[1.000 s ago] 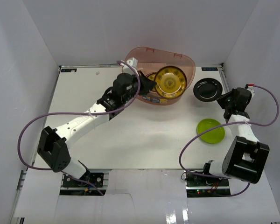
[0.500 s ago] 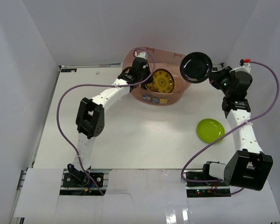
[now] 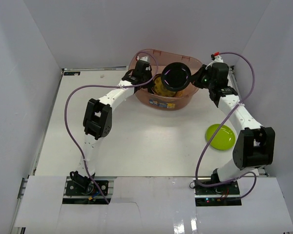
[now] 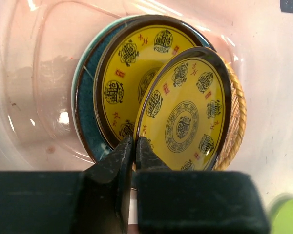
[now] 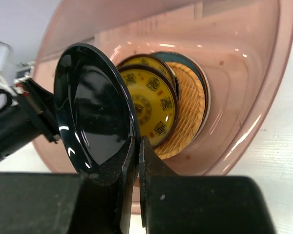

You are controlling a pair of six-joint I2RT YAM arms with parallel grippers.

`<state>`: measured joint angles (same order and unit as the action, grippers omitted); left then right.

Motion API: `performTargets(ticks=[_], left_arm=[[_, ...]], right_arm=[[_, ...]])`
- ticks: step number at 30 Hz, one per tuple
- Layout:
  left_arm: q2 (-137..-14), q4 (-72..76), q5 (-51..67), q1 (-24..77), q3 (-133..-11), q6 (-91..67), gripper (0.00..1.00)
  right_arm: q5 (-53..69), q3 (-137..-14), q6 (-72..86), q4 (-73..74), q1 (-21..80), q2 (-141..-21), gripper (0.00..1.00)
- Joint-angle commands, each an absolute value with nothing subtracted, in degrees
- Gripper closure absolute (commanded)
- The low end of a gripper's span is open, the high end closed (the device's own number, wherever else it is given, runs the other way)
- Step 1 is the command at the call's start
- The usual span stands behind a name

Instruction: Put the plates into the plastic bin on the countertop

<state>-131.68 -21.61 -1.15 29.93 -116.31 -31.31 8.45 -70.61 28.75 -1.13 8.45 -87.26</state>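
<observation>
Right gripper (image 5: 136,148) is ours to start with: its jaws are nearly closed on the rim of a black plate (image 5: 93,112), held on edge over the plastic bin (image 3: 151,52), we judge so that it can slip in beside the others. Our left gripper (image 4: 132,153) pinches the lower rim of a small yellow-patterned plate (image 4: 185,117). It holds this plate tilted inside the bin, in front of a larger yellow-patterned plate (image 4: 122,83), a teal-edged plate (image 4: 84,112) and the wicker plate (image 4: 238,112). We think rim grips suit such thin dishes. A lime green plate (image 3: 219,137) lies on the countertop (image 3: 127,141). We cannot read the yellow plates' dark medallion characters and red marks, and the bin's label (image 3: 159,103) is too small.
</observation>
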Motion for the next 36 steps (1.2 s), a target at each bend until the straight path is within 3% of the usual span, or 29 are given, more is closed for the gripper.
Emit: performTargets(ticks=[1, 2, 3, 10, 14, 16, 19, 20, 21, 23, 27, 31, 33, 34, 35, 36], left_arm=[[-127.7, -19.6, -1.9, 28.9, -119.2, -31.6, 0.81], [-128.3, -19.9, -1.4, 28.6, -120.1, -32.1, 0.77], [-128.5, -20.0, -0.7, 28.0, -120.2, -32.4, 0.65], [-128.0, -20.4, -0.3, 26.5, -117.3, -34.1, 0.32], [-121.3, -16.3, 0.3, 26.1, -111.8, -34.3, 0.28], [-111.7, -9.0, 2.0, 26.8, -100.8, -34.4, 0.28], [-98.5, -1.5, 0.9, 30.5, -84.1, -33.6, 0.29], [-95.9, -0.5, 0.6, 34.2, -80.4, -33.2, 0.29], [-93.7, 1.8, -5.4, 36.5, -74.5, -32.9, 0.29], [-90.8, 2.8, -6.2, 41.3, -70.9, -33.5, 0.29], [-90.0, 2.2, -6.7, 45.6, -65.9, -38.8, 0.3], [-88.7, 2.5, -11.5, 48.3, -65.1, -38.2, 0.3], [-88.5, 3.1, -12.1, 50.0, -66.4, -36.4, 0.3], [-89.0, 3.0, -12.9, 51.0, -67.2, -35.6, 0.31], [-90.7, 2.8, -12.8, 53.0, -69.2, -35.0, 0.31], [-91.9, 2.6, -12.5, 54.2, -70.1, -34.9, 0.31]], right_arm=[[6.1, -76.6, 26.2, 1.7, 9.8, -90.6, 0.92], [5.9, -77.2, 25.8, 2.3, 10.2, -91.2, 0.92], [5.8, -77.4, 25.8, 2.5, 10.8, -91.8, 0.92], [6.1, -83.3, 25.5, 5.3, 12.6, -99.2, 0.92], [6.0, -85.7, 25.5, 6.2, 13.5, -102.8, 0.92], [6.0, -86.9, 25.7, 7.4, 13.9, -105.3, 0.92], [6.2, -89.1, 25.6, 7.6, 14.2, -107.1, 0.69], [6.4, -89.9, 25.3, 8.5, 14.2, -107.3, 0.49], [6.5, -91.1, 24.9, 8.9, 14.2, -107.0, 0.43], [6.8, -92.0, 24.4, 9.5, 14.2, -106.0, 0.28], [7.3, -92.8, 22.6, 9.9, 14.0, -100.1, 0.21], [8.6, -91.0, 21.8, 10.4, 13.4, -94.3, 0.26], [8.5, -89.4, 22.1, 10.4, 12.8, -89.5, 0.37], [7.8, -87.5, 22.3, 10.3, 12.6, -87.4, 0.46], [7.4, -86.4, 22.9, 10.3, 11.9, -83.1, 0.73], [6.9, -85.4, 23.3, 10.3, 11.3, -80.9, 0.85]])
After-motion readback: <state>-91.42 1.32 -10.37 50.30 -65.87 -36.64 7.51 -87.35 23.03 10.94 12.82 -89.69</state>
